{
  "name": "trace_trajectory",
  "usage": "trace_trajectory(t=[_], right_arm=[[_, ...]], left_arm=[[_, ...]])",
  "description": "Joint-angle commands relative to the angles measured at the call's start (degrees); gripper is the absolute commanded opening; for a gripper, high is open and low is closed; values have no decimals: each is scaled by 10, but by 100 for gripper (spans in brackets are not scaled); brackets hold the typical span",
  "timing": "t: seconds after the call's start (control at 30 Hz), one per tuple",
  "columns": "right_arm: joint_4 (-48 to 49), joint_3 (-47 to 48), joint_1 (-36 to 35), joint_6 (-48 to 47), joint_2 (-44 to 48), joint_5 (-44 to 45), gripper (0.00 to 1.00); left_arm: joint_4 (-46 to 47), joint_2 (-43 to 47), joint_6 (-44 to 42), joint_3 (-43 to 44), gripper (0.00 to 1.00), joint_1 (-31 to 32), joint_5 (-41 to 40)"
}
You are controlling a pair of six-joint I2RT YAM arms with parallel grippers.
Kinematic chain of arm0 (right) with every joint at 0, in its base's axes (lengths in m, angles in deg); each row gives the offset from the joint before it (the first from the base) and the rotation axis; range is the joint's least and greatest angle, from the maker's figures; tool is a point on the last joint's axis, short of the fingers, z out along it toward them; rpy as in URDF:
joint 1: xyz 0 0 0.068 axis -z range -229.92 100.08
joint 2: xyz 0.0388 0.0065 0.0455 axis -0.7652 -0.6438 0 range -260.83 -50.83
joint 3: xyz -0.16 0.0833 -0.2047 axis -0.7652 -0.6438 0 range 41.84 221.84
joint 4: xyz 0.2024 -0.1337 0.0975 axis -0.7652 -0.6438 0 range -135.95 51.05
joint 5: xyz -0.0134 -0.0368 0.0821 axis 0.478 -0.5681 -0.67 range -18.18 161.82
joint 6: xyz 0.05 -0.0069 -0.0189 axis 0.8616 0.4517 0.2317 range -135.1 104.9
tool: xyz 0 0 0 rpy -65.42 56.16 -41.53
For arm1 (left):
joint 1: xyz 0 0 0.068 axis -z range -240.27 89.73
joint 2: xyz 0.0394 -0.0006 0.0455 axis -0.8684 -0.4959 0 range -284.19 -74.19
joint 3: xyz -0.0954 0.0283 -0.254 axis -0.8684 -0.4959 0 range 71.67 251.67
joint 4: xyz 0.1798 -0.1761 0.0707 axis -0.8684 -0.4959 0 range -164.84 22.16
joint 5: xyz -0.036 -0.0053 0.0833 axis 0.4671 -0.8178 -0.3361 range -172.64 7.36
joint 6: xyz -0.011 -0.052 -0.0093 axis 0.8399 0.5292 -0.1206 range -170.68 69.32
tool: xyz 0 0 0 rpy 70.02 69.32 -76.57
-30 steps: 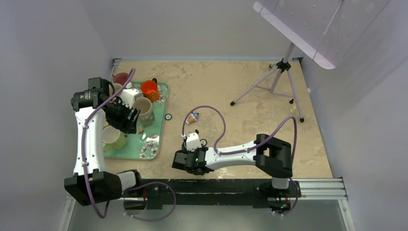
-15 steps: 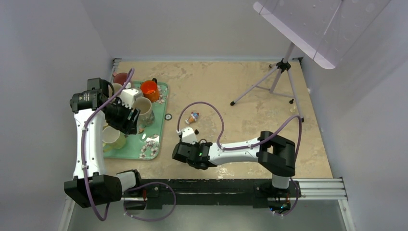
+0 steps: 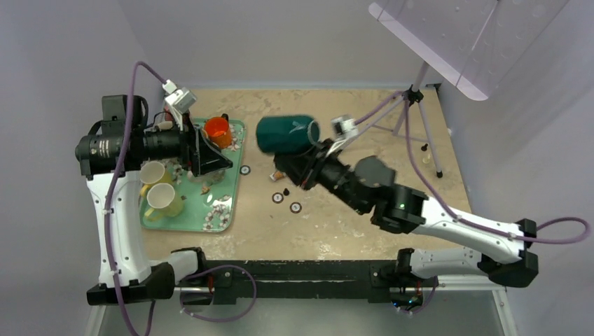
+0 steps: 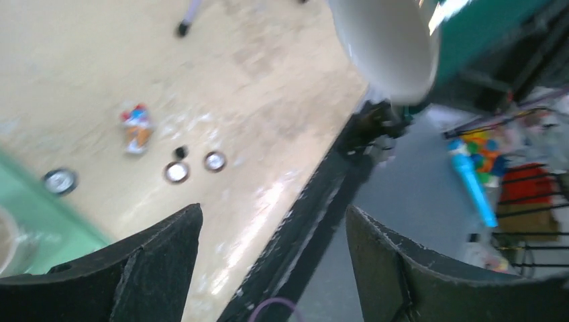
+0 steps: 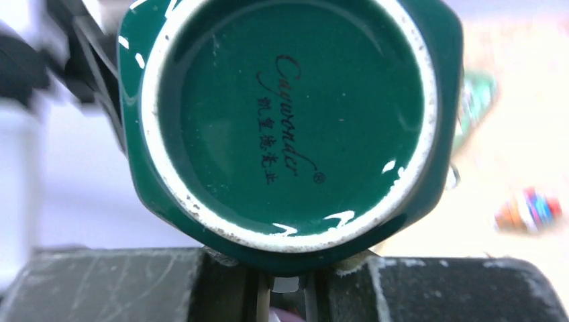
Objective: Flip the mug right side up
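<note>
Right gripper has risen, now clamped on green mug; we log its axis level, mouth leftward. Left gripper spread wide, empty.

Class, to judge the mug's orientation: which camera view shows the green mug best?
Top external: the whole green mug shows, tipped sideways in the right gripper. The right wrist view shows only its base, close up. The left wrist view catches just its white inside and a teal edge, blurred.
</note>
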State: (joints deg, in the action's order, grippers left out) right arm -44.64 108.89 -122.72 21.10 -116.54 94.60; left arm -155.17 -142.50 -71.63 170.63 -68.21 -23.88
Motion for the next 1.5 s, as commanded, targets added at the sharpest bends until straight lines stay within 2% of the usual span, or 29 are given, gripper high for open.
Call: trace_trajectory(t=[0.0,0.1,0.17,0.27,0.43,0.53,0.63,0.7,0.77,0.87,0.9,0.93,0.97,1.0,1.03,1.07,1.1,1.13,1.17,1.23,1.27,1.37,1.47], right_arm=[[215,30,27,-43,25,-43,0],[253,64,27,-55,8,-78,0],[258,90,28,-61,-10,-97,0],[271,116,28,-62,-30,-130,0],[272,134,28,-57,-51,-156,0],[281,139,28,-54,-60,-181,0],[282,147,28,-52,-73,-195,0],[287,152,32,-50,-85,-212,0],[278,167,42,-40,-107,-242,0],[273,168,65,-7,-139,-283,0],[272,161,74,5,-145,-293,0],[269,151,83,16,-147,-301,0],[257,140,91,24,-147,-299,10],[235,130,97,28,-143,-289,31],[209,121,103,28,-137,-277,56],[170,114,108,24,-131,-255,88],[127,109,110,20,-125,-234,97],[91,102,111,13,-116,-211,98],[53,95,112,9,-109,-192,98],[-11,71,113,7,-94,-164,98],[-35,54,113,11,-83,-150,98],[-77,-7,113,28,-48,-107,98],[-100,-48,114,48,-15,-60,98]], left_arm=[[249,59,330,11,83,15,200],[580,111,597,-67,86,17,219],[698,116,693,-84,86,25,216],[733,113,722,-74,86,33,200],[856,115,797,-75,83,33,187],[818,108,767,-66,81,34,178],[825,106,781,-77,76,39,179],[838,110,796,-83,68,43,181],[894,114,848,-100,53,49,179],[1022,117,945,-124,18,51,170],[1031,117,957,-125,5,51,170],[1020,119,950,-125,0,51,172],[981,121,925,-122,0,51,176],[904,122,861,-111,0,50,180],[733,117,747,-84,0,48,176],[532,104,595,-36,0,47,148],[349,83,427,15,0,47,90],[228,63,305,55,0,51,10],[161,50,218,71,0,52,-60],[83,36,84,66,0,52,-216],[67,40,37,41,0,52,-258],[29,66,-86,-64,0,69,-313],[-5,93,-139,-173,0,115,-370]])
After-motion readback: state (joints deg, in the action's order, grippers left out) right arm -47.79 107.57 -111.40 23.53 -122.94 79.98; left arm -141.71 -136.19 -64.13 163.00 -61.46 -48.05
